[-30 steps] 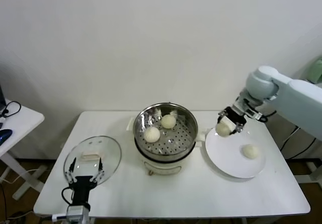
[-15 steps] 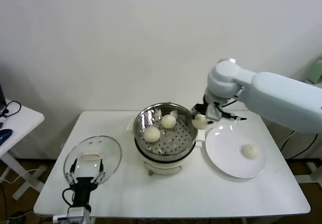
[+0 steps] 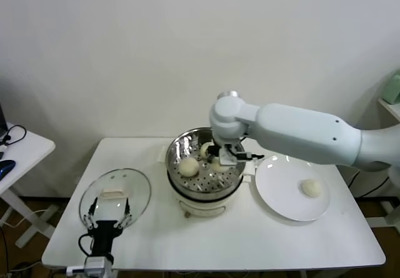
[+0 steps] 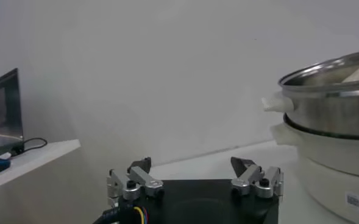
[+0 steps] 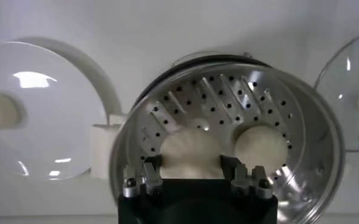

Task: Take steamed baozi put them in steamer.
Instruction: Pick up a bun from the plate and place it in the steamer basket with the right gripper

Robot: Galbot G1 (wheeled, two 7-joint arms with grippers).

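Steamed baozi are split between two places: two lie on the perforated floor of the steamer (image 3: 205, 163), one toward its left (image 3: 189, 165) and one toward the back (image 3: 207, 148), a third (image 5: 190, 152) is clamped between the jaws of the right gripper (image 3: 217, 160), and the fourth (image 3: 311, 188) rests on the white plate (image 3: 284, 200) to the steamer's right. The right gripper hangs over the basket, inside its rim, with the held bun just beside the one at the back. In the right wrist view the held bun fills the gap between the fingers (image 5: 150, 170) above the steel floor. The left gripper (image 3: 105, 218) sits parked low at the front left of the table (image 3: 237, 240), jaws apart, just in front of the glass lid (image 3: 115, 197) lying flat there.
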